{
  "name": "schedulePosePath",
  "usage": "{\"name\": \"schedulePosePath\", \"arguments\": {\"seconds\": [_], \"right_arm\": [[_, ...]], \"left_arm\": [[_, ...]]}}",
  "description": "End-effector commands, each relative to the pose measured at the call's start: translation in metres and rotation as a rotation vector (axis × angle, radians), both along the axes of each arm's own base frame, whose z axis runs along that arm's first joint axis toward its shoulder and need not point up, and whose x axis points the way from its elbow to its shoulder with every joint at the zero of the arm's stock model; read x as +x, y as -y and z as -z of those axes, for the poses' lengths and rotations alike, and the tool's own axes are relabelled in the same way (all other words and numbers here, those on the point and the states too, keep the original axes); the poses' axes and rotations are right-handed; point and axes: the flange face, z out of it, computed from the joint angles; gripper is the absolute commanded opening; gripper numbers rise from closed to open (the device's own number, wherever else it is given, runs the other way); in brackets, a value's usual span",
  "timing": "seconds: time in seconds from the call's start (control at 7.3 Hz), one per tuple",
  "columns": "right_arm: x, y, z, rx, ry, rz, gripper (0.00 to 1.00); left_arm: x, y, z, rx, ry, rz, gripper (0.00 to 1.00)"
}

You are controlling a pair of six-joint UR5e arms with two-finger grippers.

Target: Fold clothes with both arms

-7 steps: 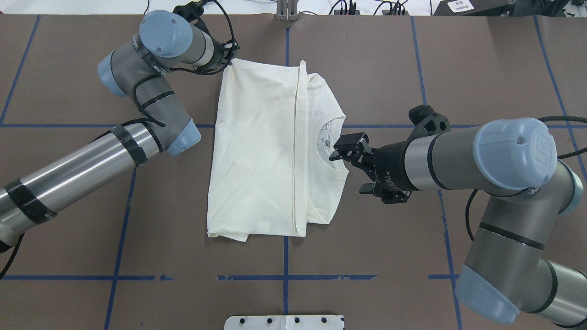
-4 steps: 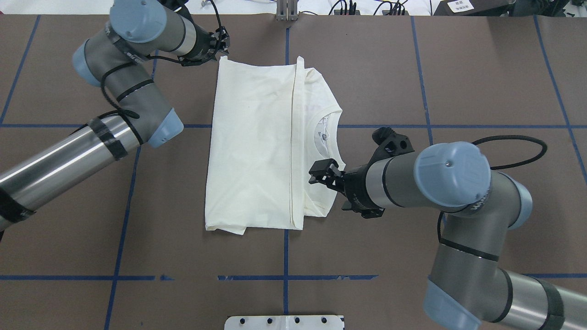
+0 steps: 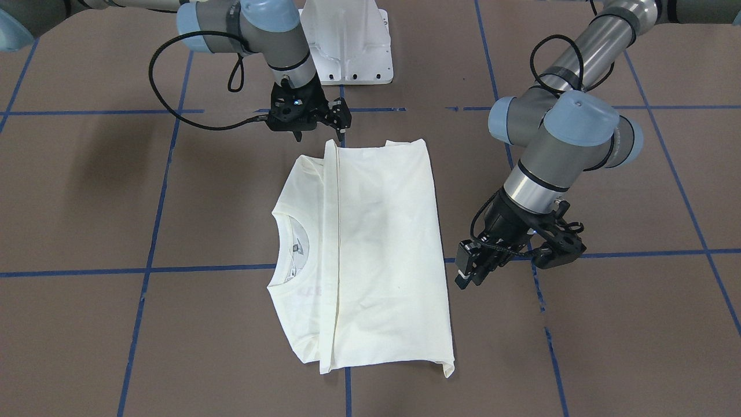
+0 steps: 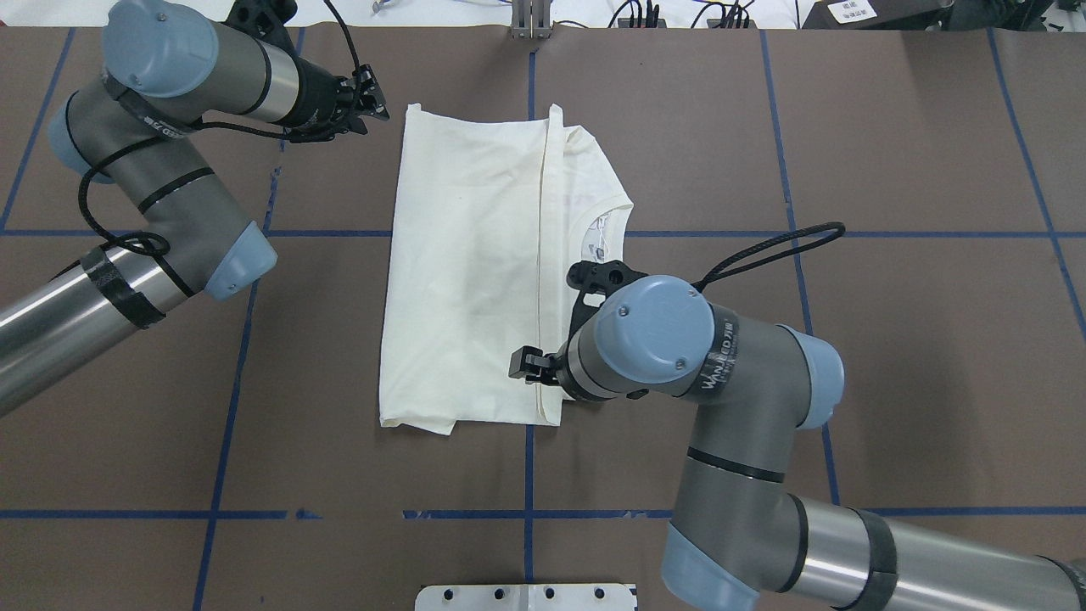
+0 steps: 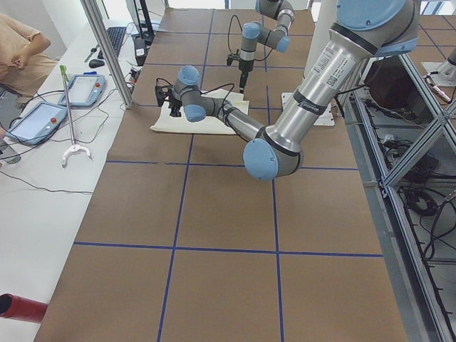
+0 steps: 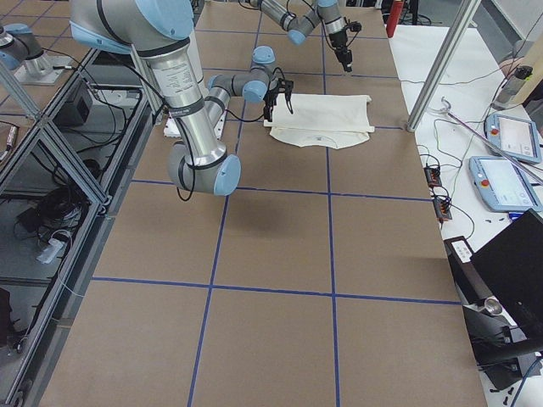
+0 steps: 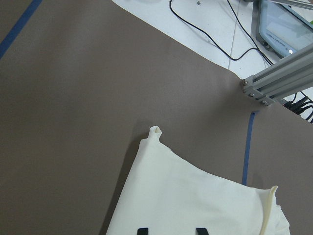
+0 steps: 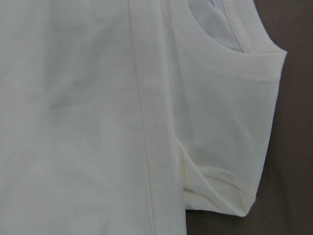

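Observation:
The cream-white shirt (image 4: 467,271) lies folded on the brown table, with its ribbed collar (image 4: 607,238) on its right side; a small print shows inside the collar. It also shows in the front view (image 3: 376,249). My left gripper (image 4: 371,95) is open and empty, raised just beyond the shirt's far left corner; in the left wrist view its fingertips (image 7: 142,230) stand apart. My right gripper (image 3: 320,132) is open and empty over the shirt's near right edge. The overhead view shows only one of its fingers (image 4: 526,367). The right wrist view shows the shirt's sleeve fold (image 8: 220,191) close up.
The white pedestal base (image 4: 526,596) stands at the near table edge. An aluminium post (image 4: 530,19) stands at the far edge. Blue tape lines (image 4: 127,514) cross the table. A side table with tablets (image 5: 43,117) and an operator (image 5: 18,46) lies beyond the far edge.
My left arm has drawn back to the left, off the shirt's far left corner. My right arm has swung from the collar towards the shirt's near right edge. The shirt has shifted slightly left.

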Motion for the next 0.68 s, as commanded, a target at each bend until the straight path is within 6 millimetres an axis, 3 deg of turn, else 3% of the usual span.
{"name": "schedulePosePath", "arguments": {"seconds": [0.0,0.27,0.55], "right_arm": [[-0.041,0.005,0.016,0.123,-0.168,0.127,1.0],[-0.069,0.009,0.013,0.155,-0.268,0.171,1.0],[-0.083,0.009,-0.006,0.171,-0.343,0.199,1.0]], "left_arm": [[-0.001,-0.002,-0.009,-0.008,0.007,0.0,0.44],[-0.002,-0.002,-0.011,-0.01,0.008,0.0,0.44],[-0.001,-0.002,-0.011,-0.011,0.009,0.0,0.44]]}}
